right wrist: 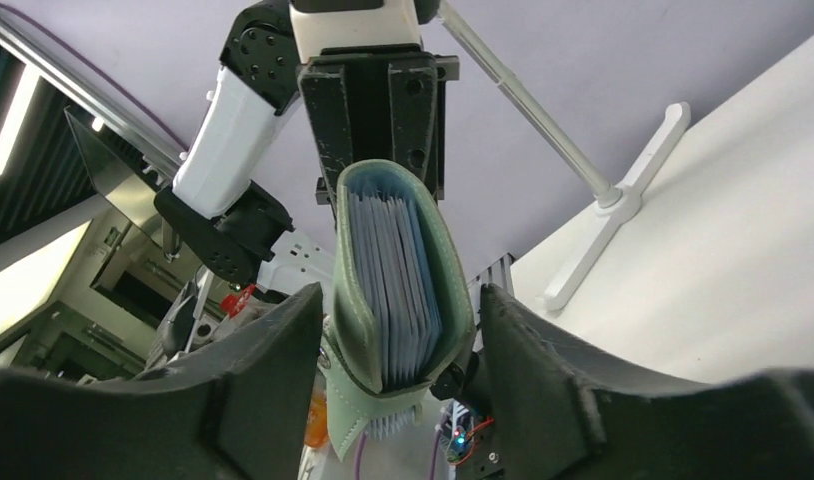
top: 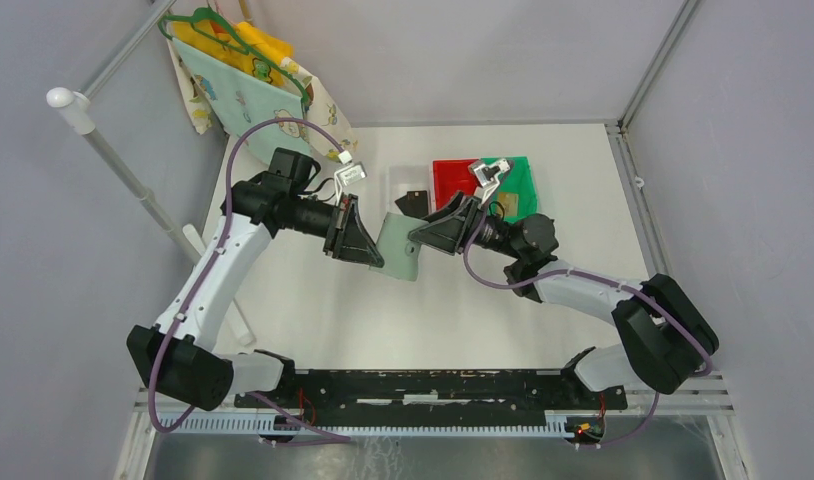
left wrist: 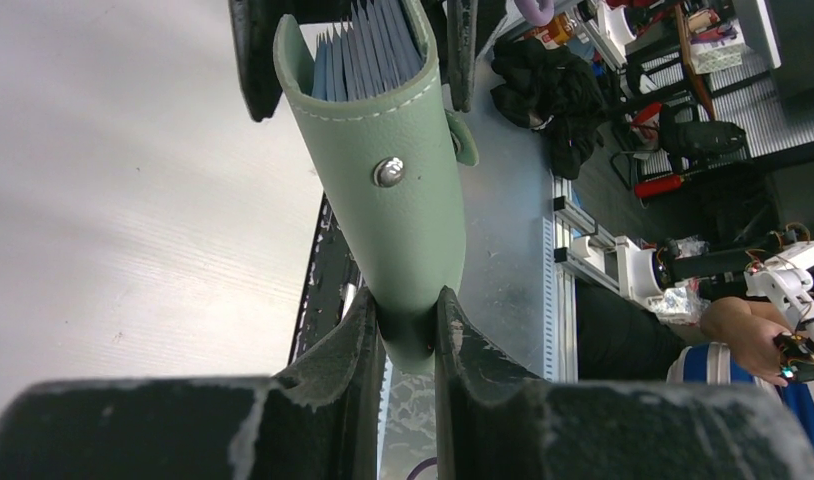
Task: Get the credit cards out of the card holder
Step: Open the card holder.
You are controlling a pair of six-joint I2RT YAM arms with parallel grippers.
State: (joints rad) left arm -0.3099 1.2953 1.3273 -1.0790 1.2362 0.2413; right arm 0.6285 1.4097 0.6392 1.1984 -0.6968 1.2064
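Your left gripper (left wrist: pixel 408 300) clamps the mint-green card holder (left wrist: pixel 403 210) at one end. Your right gripper (right wrist: pixel 401 298) straddles the other end, but I can't tell whether it grips.

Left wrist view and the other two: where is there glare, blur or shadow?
Left wrist view: the pale green leather-like card holder is sharp, the white table is overexposed, the left end effector near the lens is blurred. Right wrist view: the bluish sleeves are sharp, the right end effector is soft. Top external view: even light, faint shadows.
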